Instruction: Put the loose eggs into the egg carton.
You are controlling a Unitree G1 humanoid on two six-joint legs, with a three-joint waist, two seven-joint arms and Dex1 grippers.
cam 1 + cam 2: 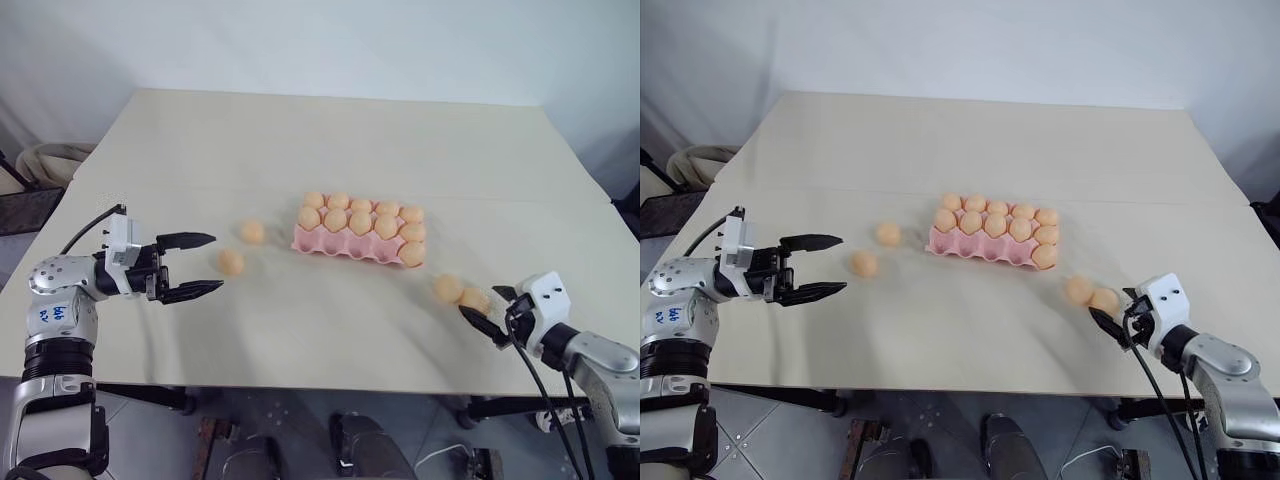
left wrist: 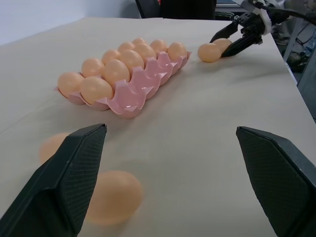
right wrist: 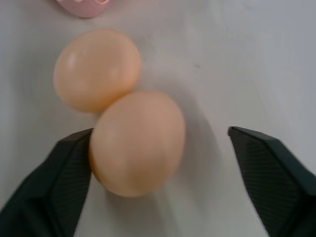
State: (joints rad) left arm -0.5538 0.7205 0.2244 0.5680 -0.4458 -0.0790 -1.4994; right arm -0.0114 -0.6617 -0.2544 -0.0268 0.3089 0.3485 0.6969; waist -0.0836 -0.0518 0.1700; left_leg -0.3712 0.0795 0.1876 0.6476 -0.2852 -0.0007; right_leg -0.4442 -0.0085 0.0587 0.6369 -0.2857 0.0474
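We are at the pick-up step for the right-hand pair of loose eggs. The right pincer (image 1: 1108, 322) sits low at the counter's (image 1: 330, 130) near right corner, its fingers spread with the nearer egg (image 3: 138, 142) between them: one finger touches the shell, the other stands well apart from it, so nothing is gripped yet. That egg touches a second egg (image 3: 97, 69) just beyond it.

The left pincer (image 1: 205, 265) hangs wide open and empty near the left edge, pointing toward the other two loose eggs (image 1: 231, 262) (image 1: 252, 231), which lie apart from each other between it and the egg carton (image 1: 330, 243). The pink carton rests near the counter's middle, its far cups holding eggs and the row along its near edge looking empty except for an egg at its right end.

We judge the next move to be a gentle squeeze around the nearer right egg, then a lift clear of its neighbour, which could roll toward the edge if nudged.

The right wrist view shows the finger-to-shell contact and the two eggs touching, which the head views leave unclear. The left wrist view shows the carton's empty cups (image 2: 133, 96) plainly. The head views lay out all four loose eggs against the carton.
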